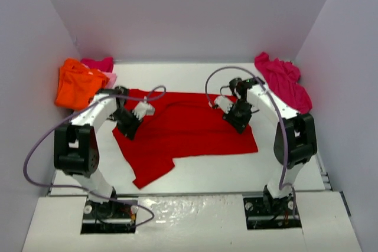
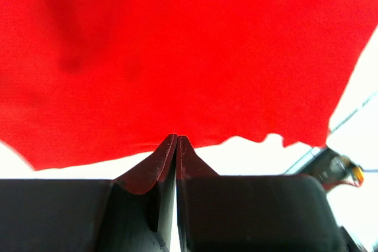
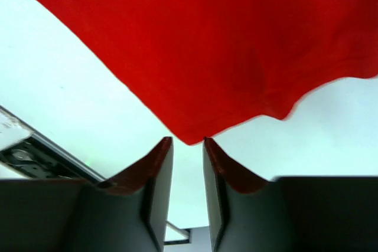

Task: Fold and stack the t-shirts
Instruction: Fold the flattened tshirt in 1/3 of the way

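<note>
White table (image 1: 212, 172) — left gripper (image 2: 176, 138) clenched at the red t-shirt (image 2: 189, 57), right gripper (image 3: 188, 141) slightly parted at its corner.

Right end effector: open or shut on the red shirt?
Open: right end effector shows a gap between its tips; red t-shirt corner sits just beyond them.

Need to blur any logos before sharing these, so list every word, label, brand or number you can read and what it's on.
None: no readable text in any view.
The red t-shirt, orange t-shirt and magenta t-shirts show plain cloth; nothing legible shows on the arms.
</note>
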Controlling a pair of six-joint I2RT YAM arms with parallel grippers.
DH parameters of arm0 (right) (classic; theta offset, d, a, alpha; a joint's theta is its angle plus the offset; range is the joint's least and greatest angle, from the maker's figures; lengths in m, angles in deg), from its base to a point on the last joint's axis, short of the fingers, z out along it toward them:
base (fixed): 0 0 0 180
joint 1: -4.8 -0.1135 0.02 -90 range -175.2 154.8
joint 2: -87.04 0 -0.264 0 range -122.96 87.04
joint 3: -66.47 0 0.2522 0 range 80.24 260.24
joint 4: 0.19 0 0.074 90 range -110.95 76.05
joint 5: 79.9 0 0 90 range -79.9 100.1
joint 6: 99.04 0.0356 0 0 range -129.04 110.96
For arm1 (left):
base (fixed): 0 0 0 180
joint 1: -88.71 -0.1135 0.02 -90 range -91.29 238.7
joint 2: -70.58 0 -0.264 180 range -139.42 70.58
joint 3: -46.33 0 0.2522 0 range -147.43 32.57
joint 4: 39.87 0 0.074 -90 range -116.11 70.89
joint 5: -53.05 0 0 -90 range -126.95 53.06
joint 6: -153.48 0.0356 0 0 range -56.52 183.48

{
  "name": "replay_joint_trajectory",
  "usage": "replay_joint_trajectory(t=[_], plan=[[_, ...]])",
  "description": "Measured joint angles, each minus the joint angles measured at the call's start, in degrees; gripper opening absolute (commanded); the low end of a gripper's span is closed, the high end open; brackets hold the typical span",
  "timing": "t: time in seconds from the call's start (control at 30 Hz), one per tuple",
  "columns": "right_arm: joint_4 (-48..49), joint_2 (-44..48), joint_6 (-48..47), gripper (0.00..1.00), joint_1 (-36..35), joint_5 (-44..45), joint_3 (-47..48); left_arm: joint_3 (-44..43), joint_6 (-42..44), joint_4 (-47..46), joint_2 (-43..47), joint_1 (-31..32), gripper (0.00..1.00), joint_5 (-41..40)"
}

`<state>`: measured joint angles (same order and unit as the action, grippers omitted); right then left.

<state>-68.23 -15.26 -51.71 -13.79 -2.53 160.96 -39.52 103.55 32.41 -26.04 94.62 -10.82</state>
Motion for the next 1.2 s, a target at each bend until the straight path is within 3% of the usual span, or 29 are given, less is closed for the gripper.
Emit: replay_joint_trajectory(t=[0.17,0.4,0.77,1.2], plan=[[1.8,-2.2,1.8,0.09,-0.6,-1.4,-2.8,7.8,1.1,0.4,0.7,0.9,0.0,-0.4],[5.2,-8.8,5.1,0.12,-2.2,-3.3,2.0,8.0,0.4,-2.2,-0.1,0.8,0.0,-0.5],[5.2,-23.1,10.1,0.08,-3.9,-3.0,14.5,-2.9,-2.3,-0.7,-14.7,0.8,0.0,-2.2],[7.1,-30.9,18.7,0.06,-6.0,10.6,27.9,-18.5,-11.2,0.7,-24.1,0.8,0.0,-9.6]])
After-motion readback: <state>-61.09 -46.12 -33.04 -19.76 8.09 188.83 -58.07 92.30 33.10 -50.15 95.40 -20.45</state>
